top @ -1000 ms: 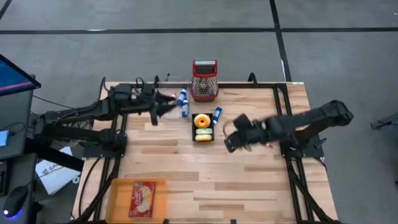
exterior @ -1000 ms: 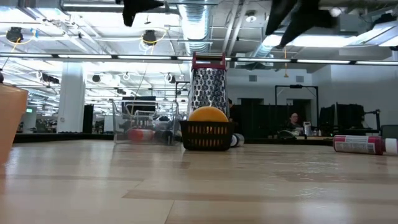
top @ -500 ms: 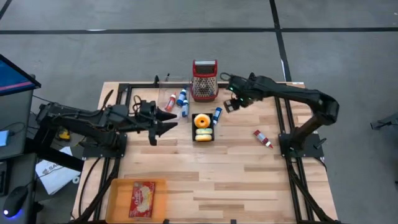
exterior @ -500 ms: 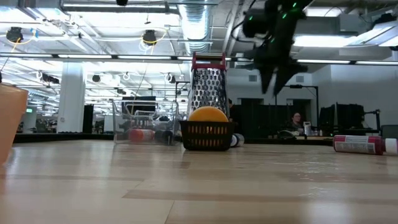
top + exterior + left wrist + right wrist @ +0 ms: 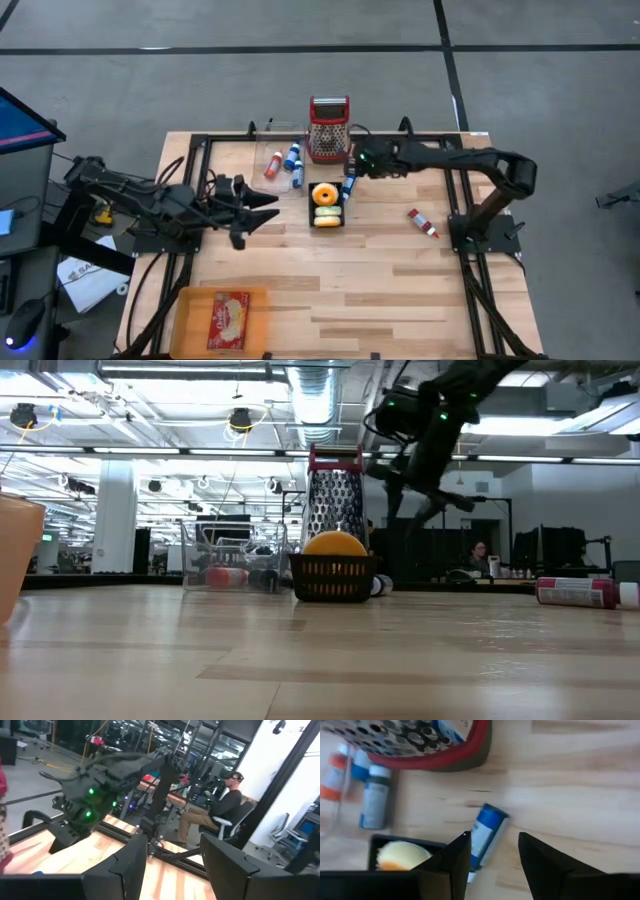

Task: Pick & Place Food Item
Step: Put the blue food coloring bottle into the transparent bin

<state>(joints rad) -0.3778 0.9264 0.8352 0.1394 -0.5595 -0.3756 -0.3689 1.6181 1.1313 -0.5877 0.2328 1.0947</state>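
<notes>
A black basket [image 5: 326,222] near the middle of the table holds an orange round food item [image 5: 324,193] and a yellow one [image 5: 326,213]; the orange one shows above the basket [image 5: 335,545] in the low view. My right gripper [image 5: 356,166] hangs open above a blue tube [image 5: 485,832] that lies flat on the wood just right of the basket. Its fingers stand either side of the tube without touching it. My left gripper [image 5: 268,205] is open and level, left of the basket, with nothing between its fingers [image 5: 175,852].
A red-framed grater [image 5: 329,128] stands at the far edge. A clear box with small bottles [image 5: 284,160] is left of it. A red tube [image 5: 422,223] lies at the right. An orange tray [image 5: 190,320] with a red packet sits at the near left.
My right gripper has swung from the table's middle right toward the far edge, then leftward and down over the blue tube beside the basket, rolling as it went. My left gripper has swung from beside the clear box toward the near edge, still level.
</notes>
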